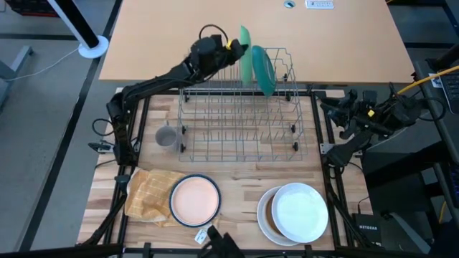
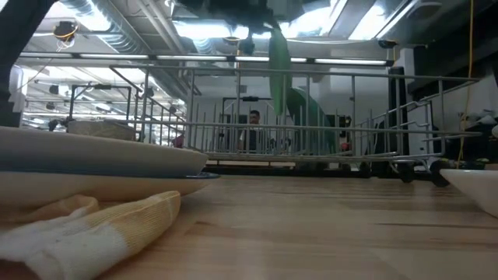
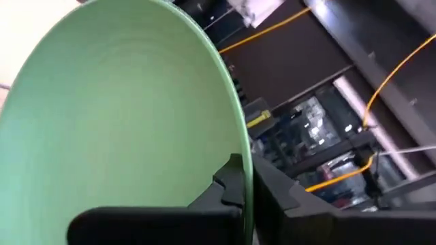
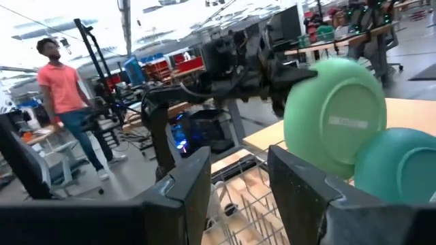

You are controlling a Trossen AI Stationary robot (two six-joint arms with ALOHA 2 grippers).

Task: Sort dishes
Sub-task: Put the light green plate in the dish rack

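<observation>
The wooden table (image 1: 237, 188) carries a grey wire rack (image 1: 240, 115) toward its far edge, a small grey mug (image 1: 166, 136) beside the rack, and along the near edge a checked cloth (image 1: 147, 193), a peach plate (image 1: 194, 200) and a white plate (image 1: 300, 211) on a brown one (image 1: 265, 215).

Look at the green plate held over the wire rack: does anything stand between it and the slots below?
Nothing visible blocks it. The left tool is shut on the green plate, held on edge above the wire rack. The teal plate stands beside it in the rack, leaving the wires below the green plate free.
</observation>
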